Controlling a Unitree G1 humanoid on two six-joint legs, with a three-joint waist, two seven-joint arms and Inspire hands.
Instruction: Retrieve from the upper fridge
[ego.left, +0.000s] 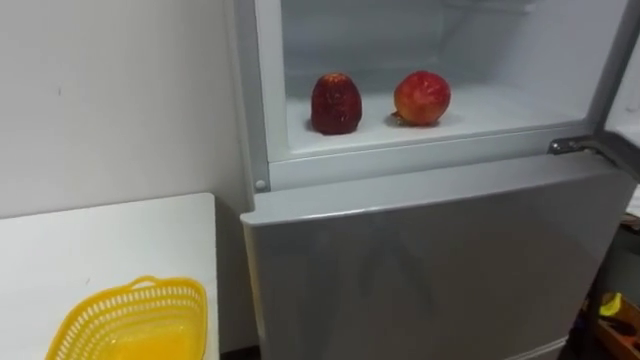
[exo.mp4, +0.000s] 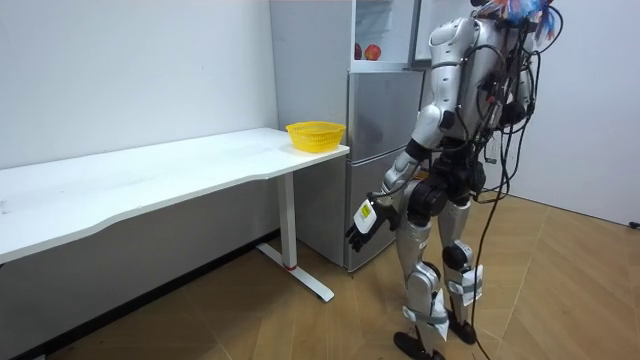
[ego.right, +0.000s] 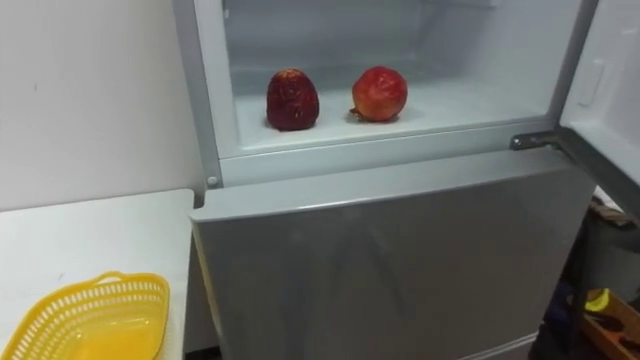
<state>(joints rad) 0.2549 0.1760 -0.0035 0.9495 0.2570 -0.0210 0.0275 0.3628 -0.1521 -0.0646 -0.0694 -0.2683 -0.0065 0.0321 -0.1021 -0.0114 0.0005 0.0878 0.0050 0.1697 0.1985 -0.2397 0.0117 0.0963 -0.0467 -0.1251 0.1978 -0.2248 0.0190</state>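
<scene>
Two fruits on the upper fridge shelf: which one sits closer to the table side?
The dark red fruit, on the shelf's left. The brighter orange-red fruit sits to its right, farther from the table.

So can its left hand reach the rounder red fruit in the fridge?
Probably yes: the upper compartment stands open, nothing blocks the rounder red fruit; the left hand just hangs low by the thigh.

A dark fruit (ego.left: 335, 103) and red fruit (ego.left: 421, 97) sit on the fridge shelf (ego.left: 505, 104).
</scene>
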